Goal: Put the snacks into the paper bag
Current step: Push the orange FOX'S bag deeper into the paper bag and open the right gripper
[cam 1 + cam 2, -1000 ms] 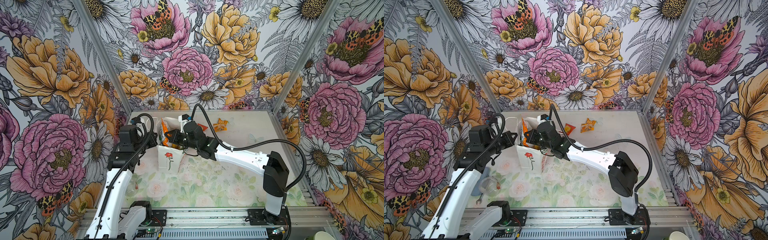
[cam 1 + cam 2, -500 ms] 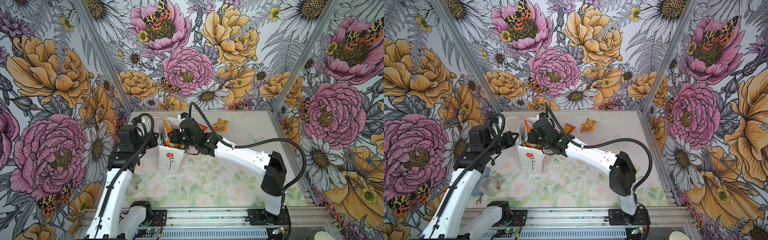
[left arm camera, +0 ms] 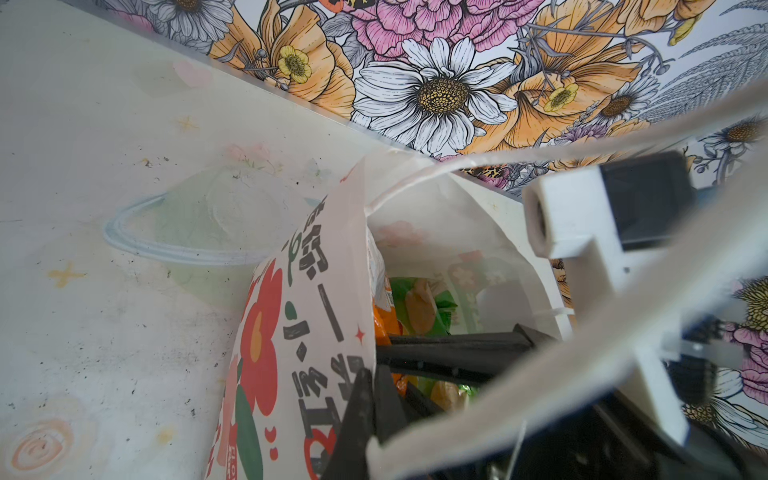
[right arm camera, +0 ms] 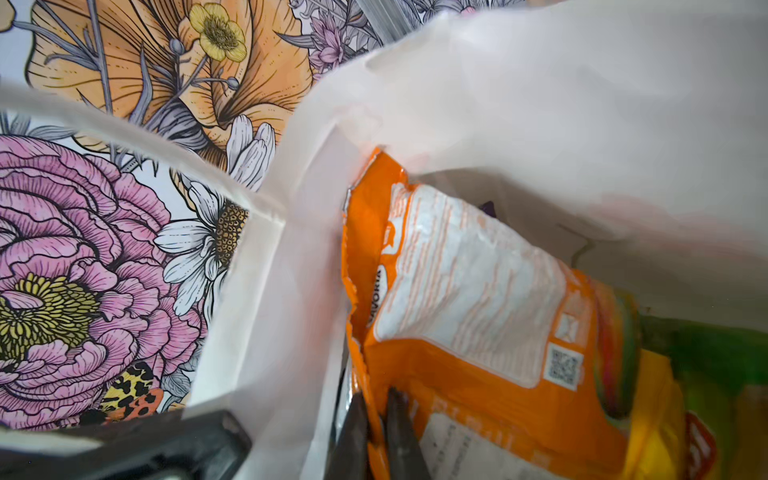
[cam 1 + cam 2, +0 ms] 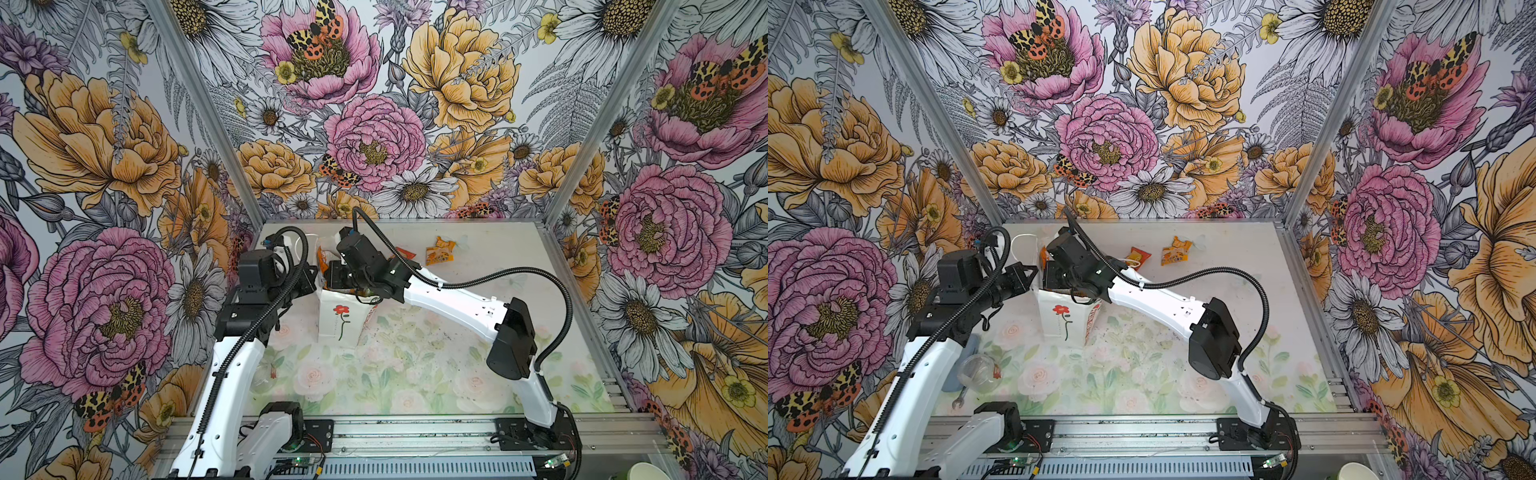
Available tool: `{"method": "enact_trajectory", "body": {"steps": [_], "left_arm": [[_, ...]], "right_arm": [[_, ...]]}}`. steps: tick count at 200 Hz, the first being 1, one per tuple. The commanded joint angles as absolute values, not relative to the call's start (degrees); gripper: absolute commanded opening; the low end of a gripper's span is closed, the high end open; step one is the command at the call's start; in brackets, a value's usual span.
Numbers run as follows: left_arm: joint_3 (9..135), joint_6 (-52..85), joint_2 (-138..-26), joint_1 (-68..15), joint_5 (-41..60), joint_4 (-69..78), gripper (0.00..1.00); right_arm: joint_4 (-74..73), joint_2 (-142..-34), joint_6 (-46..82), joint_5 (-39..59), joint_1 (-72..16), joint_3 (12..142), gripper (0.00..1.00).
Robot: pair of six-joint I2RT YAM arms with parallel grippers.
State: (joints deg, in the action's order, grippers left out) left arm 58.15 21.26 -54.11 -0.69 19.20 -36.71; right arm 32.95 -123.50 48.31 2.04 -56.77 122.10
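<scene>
Orange-white snack [image 4: 469,291] between right end effector [image 4: 376,405] jaws

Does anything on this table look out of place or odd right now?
A clear plastic cup and a small wrench lie on the table by the left arm; neither looks like a snack.

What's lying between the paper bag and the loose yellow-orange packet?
A small red packet lies there, seen in both top views.
</scene>
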Motion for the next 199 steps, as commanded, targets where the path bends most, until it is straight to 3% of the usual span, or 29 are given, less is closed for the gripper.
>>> {"method": "enact_trajectory", "body": {"steps": [1, 63, 157, 199], "left_arm": [[58.78, 21.58, -52.60, -1.10, 21.68, -31.12, 0.03], [58.75, 21.53, -52.65, -1.14, 21.66, -31.11, 0.03], [58.66, 21.63, -53.09, -0.97, 21.15, -31.21, 0.03], [58.69, 21.71, -53.26, -1.14, 21.11, -31.18, 0.03]], "right_arm": [[39.57, -126.97, 46.44, 1.75, -56.68, 125.70, 0.00], [41.94, -131.02, 45.56, 6.53, -56.29, 130.28, 0.02], [42.74, -126.17, 40.68, 5.88, -56.12, 131.80, 0.33], [42.72, -125.27, 38.48, 9.33, -55.21, 132.14, 0.39]]}}
